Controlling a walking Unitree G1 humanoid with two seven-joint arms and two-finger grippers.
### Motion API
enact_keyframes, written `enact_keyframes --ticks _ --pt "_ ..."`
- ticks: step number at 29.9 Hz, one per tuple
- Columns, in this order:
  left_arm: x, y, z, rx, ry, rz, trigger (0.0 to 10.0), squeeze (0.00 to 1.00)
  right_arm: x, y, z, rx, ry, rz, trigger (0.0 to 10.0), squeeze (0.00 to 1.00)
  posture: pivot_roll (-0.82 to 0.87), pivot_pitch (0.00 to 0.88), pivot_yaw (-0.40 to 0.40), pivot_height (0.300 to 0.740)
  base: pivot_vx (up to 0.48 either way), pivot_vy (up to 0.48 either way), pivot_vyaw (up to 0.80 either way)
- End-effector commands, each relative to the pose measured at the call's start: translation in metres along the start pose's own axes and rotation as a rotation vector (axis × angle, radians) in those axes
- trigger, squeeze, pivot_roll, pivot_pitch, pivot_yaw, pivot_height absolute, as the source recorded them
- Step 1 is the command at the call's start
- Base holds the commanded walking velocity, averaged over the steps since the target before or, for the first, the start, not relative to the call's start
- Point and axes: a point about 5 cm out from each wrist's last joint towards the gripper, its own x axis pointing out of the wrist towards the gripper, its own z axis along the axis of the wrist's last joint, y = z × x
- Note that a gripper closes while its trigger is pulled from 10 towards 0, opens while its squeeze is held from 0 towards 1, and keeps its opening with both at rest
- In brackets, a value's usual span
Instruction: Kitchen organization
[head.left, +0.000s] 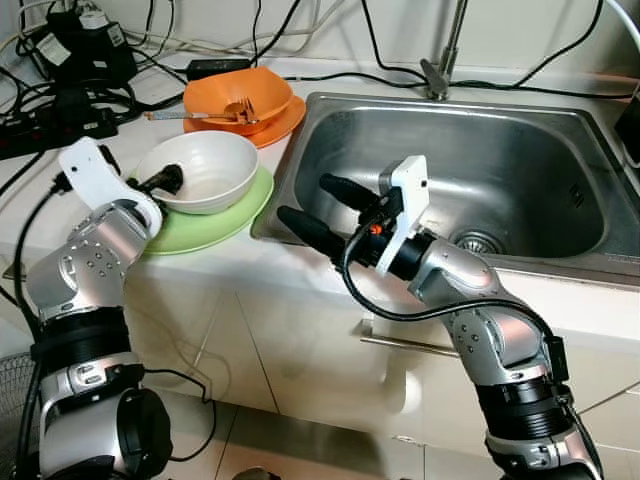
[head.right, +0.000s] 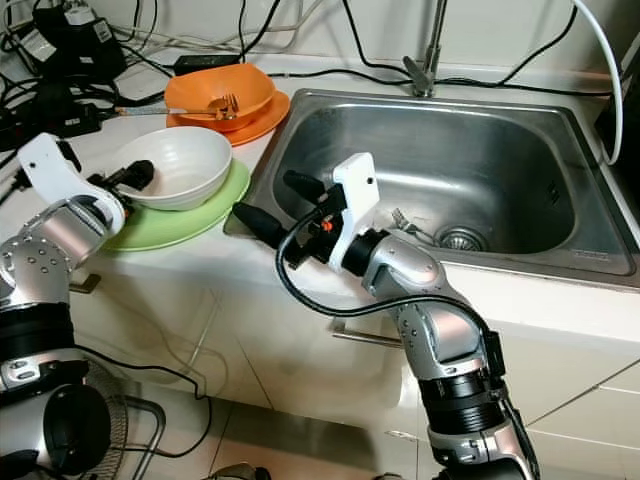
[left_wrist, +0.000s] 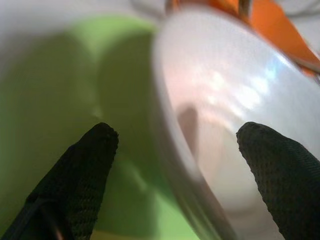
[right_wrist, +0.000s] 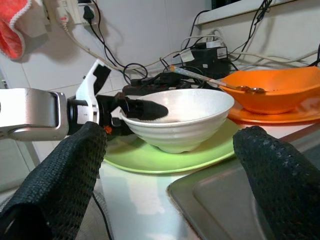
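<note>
A white bowl (head.left: 215, 165) stands on a green plate (head.left: 225, 225) on the counter left of the sink (head.left: 520, 150). My left gripper (head.left: 160, 185) is open astride the bowl's near-left rim, one finger (left_wrist: 285, 170) inside the bowl and the other (left_wrist: 75, 180) outside over the plate. Behind, an orange bowl (head.left: 240, 92) holding a fork (head.left: 240, 108) sits on an orange plate (head.left: 280, 125). Over the sink's front-left corner my right gripper (head.left: 304, 197) hovers open, holding nothing and pointing towards the white bowl.
A fork (head.right: 405, 220) lies in the basin near the drain (head.left: 478, 241). The faucet (head.left: 440, 70) rises behind the sink. Power strips and tangled cables (head.left: 70, 60) crowd the back left of the counter. Cabinet fronts with a handle (head.left: 400, 345) lie below.
</note>
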Motion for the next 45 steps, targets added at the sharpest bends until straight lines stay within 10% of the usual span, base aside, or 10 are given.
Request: enact_keyframes --ticks 1,7,8,10,45 --pt "-0.001 -0.004 0.003 -0.020 0.015 -0.012 10.0 0.00 0.003 0.001 0.003 -0.010 -0.007 0.003 10.0 0.00 -0.01 0.029 0.093 0.740 0.000 0.000 0.00" --pt "-0.002 -0.011 0.012 -0.046 0.015 -0.039 9.2 0.00 0.003 0.001 0.002 -0.010 -0.007 0.000 10.0 0.00 -0.01 0.029 0.104 0.740 0.000 0.000 0.00" --pt "-0.003 -0.011 0.013 -0.057 0.020 -0.044 1.1 0.00 0.003 0.001 0.001 -0.009 -0.007 -0.001 10.0 0.00 -0.01 0.028 0.106 0.740 0.000 0.000 0.00" --pt "-0.003 -0.011 0.013 -0.074 0.021 -0.047 0.0 0.00 0.003 0.002 0.001 -0.009 -0.007 -0.001 10.0 0.00 -0.01 0.028 0.107 0.740 0.000 0.000 0.00" --pt "-0.003 0.001 0.009 -0.133 0.022 -0.016 0.0 0.00 0.006 0.001 -0.001 -0.017 -0.001 0.003 10.0 0.00 0.00 0.020 0.099 0.740 0.000 0.000 0.00"
